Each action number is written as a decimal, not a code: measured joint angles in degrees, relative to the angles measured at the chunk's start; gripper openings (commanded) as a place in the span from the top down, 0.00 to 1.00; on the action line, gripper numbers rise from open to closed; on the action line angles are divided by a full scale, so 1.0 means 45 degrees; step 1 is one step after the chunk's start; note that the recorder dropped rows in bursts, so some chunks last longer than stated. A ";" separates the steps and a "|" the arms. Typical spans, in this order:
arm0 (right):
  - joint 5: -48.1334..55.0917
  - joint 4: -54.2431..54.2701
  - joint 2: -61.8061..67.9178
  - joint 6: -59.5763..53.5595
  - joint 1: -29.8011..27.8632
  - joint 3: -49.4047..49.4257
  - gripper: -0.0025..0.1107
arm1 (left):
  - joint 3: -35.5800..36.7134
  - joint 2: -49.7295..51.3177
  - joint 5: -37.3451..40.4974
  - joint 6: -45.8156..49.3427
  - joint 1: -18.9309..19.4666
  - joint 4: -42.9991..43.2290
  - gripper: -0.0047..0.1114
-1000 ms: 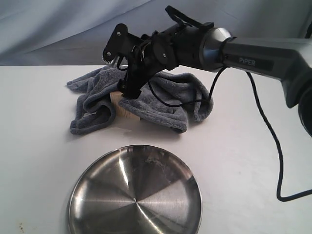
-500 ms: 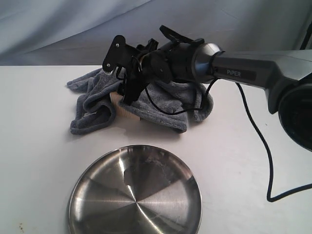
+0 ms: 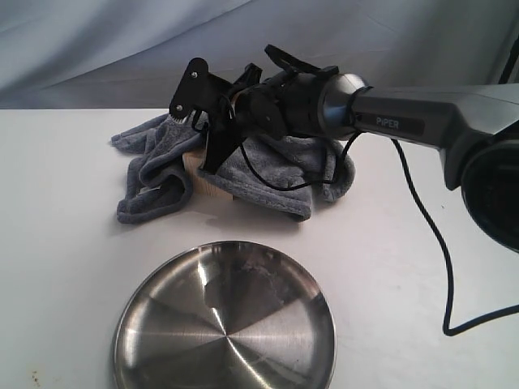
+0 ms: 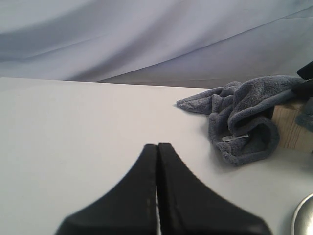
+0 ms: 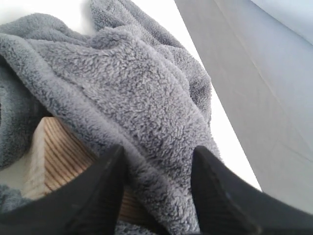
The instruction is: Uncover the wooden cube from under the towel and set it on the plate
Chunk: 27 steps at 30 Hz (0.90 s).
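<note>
The dark grey towel [image 3: 268, 174] lies bunched at the back of the white table, draped over the wooden cube [image 3: 203, 180], whose pale front face shows below the cloth. My right gripper [image 3: 193, 134] is down on the towel above the cube. In the right wrist view its jaws [image 5: 157, 149] stand partly apart, straddling a thick fold of towel [image 5: 127, 83], with the cube's grained corner [image 5: 54, 152] just beside one finger. The steel plate [image 3: 225, 320] sits empty at the front. My left gripper [image 4: 157, 145] is shut with nothing in it, away from the towel [image 4: 244, 112].
The right arm's black cable [image 3: 430, 235] loops over the table on the right. A pale blue cloth backdrop [image 3: 97, 49] hangs behind the table's far edge. The plate's rim [image 4: 304, 220] shows in the left wrist view.
The right gripper came down onto the towel over the cube and its jaws narrowed around a fold. Towel, cube and plate have not shifted.
</note>
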 measured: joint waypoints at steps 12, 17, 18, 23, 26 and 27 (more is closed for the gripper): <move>-0.0047 0.0000 0.0000 0.0846 0.0000 0.0000 0.98 | 0.0000 0.0000 0.0000 0.0048 0.0000 0.0000 0.96; -0.0047 0.0000 0.0000 0.1224 0.0000 0.0000 0.97 | 0.0000 0.0000 0.0000 0.0048 0.0000 0.0000 0.96; -0.0047 -0.0060 0.0000 0.1224 0.0000 0.0000 0.94 | 0.0000 0.0000 0.0000 0.0048 0.0000 0.0000 0.96; 0.0498 -0.0248 -0.0405 0.1280 0.0000 0.0000 0.48 | 0.0000 0.0000 0.0000 0.0048 0.0000 0.0000 0.96; 0.1092 -0.0814 -0.0613 0.1280 0.0000 0.0000 0.39 | 0.0000 0.0000 0.0000 0.0048 0.0000 0.0000 0.96; 0.1242 -0.0815 -0.0591 0.1280 0.0000 0.0000 0.38 | 0.0000 0.0000 0.0000 0.0048 0.0000 0.0000 0.96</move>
